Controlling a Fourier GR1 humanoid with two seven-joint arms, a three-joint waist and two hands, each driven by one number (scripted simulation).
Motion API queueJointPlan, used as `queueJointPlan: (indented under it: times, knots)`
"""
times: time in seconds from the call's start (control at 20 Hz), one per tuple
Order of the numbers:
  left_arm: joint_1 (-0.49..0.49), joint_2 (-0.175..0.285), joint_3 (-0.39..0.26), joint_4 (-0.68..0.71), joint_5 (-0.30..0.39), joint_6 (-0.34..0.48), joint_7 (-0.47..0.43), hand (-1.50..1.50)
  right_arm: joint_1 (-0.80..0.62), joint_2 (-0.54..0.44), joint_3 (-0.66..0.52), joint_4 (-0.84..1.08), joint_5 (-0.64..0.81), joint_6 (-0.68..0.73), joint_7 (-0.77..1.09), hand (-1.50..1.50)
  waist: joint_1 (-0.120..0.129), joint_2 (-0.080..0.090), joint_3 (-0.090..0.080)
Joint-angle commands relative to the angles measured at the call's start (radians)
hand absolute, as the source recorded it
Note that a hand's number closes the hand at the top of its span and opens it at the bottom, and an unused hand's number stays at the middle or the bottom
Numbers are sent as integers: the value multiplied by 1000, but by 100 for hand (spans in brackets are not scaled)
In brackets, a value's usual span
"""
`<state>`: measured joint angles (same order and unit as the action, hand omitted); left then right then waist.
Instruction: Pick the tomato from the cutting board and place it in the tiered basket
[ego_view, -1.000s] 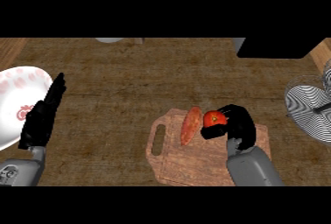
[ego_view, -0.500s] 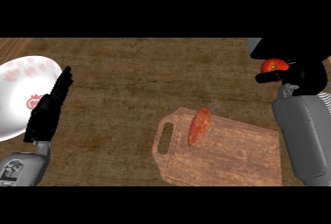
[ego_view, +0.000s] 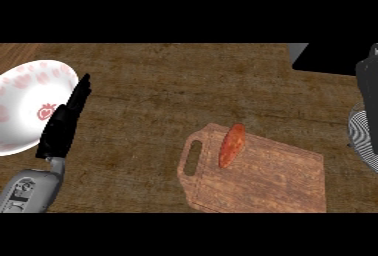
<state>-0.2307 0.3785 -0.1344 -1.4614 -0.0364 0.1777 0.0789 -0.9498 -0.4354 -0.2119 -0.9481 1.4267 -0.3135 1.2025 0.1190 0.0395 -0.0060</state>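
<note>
One hand shows plainly: the black left hand (ego_view: 65, 120), its fingers (ego_view: 80, 92) straight and together, pointing up the view and holding nothing, at rest near the left edge. Outward from it runs the grey left forearm (ego_view: 29, 192); just beside it on the left lies the white round plate with red markings (ego_view: 22, 80), on the brown wood-grain bench (ego_view: 162, 85). The brown wooden cutting board with a handle slot (ego_view: 273, 185) lies well to the right of this hand and carries only a red oblong piece (ego_view: 232, 145), long axis running up the view with a slight rightward tilt. No tomato is visible on the board or elsewhere. A dark shape at the right edge (ego_view: 368, 75) is probably the right hand or arm; its state cannot be told, and the tomato may be hidden there. Just below it shows a black-and-white striped round rim (ego_view: 362, 132), likely the tiered basket, so the right side is the nearer one for the placing. A black block (ego_view: 325, 59) sits at the upper right.
</note>
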Motion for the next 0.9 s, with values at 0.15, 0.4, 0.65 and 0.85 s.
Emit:
queueJointPlan:
  times: [0.15, 0.4, 0.65, 0.85]
  knots:
    - [0, -18, -1, 41, -11, 9, -24, 0, -245, -39, -47, 210, 204, 136, 261, 150, -12, -5, 1]
    - [-17, -5, 21, 11, -2, 9, 27, 0, -310, -54, -143, 307, 210, 41, 205, 150, -29, -10, 6]
    - [12, -12, 20, 18, -20, 18, -3, 0, -328, -59, -177, 426, 252, 29, 149, 150, -52, -16, 6]
    - [23, -10, 31, 33, -5, 2, -14, 0, -327, -127, -176, 508, 333, 106, 165, 150, -52, -12, 5]
